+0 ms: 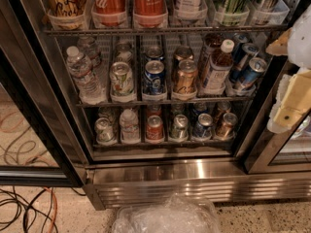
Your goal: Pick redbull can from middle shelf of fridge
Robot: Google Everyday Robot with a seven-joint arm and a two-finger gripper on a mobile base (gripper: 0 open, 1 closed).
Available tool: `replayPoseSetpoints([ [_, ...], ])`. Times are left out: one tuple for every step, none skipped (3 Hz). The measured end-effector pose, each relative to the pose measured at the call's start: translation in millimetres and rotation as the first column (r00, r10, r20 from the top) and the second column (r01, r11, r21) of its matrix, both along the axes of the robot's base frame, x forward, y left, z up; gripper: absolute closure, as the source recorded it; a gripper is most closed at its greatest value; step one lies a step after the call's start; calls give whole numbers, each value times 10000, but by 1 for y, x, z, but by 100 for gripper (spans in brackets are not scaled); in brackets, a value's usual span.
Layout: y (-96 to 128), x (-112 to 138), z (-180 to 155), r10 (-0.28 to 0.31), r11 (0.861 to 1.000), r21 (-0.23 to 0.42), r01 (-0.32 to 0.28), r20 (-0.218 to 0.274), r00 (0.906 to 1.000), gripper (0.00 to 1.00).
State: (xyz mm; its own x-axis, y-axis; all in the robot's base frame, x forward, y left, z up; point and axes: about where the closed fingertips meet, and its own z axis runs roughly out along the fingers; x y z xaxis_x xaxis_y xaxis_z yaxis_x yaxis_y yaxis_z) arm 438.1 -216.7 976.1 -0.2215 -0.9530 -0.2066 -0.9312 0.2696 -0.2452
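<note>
The fridge (194,176) stands open in front of me, with dark wire racks and a stainless base. Its middle shelf (165,102) holds a clear water bottle (83,74), a pale can (121,79), a wider blue can (154,76), a copper-gold can (186,76) and a white-capped bottle (217,67). The redbull can (251,73), slim and blue-and-silver, leans at the shelf's right end, with two like it behind. My gripper (289,106), cream-coloured, is at the right edge of the view, just right of the redbull can and apart from it.
Two red Coca-Cola cans stand among other drinks on the rack above. Short cans (155,127) fill the rack below. The black door frame (34,125) stands at the left. Cables (24,208) lie on the floor at the left. A crumpled clear plastic bag (167,217) lies before the base.
</note>
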Motion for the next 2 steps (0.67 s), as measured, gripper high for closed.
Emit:
replayPoseSetpoints([
  [0,0,0,-1,10000,1,1,1,10000,0],
  [-3,2,-34,-1363,9876,804,1348,142,9906,0],
])
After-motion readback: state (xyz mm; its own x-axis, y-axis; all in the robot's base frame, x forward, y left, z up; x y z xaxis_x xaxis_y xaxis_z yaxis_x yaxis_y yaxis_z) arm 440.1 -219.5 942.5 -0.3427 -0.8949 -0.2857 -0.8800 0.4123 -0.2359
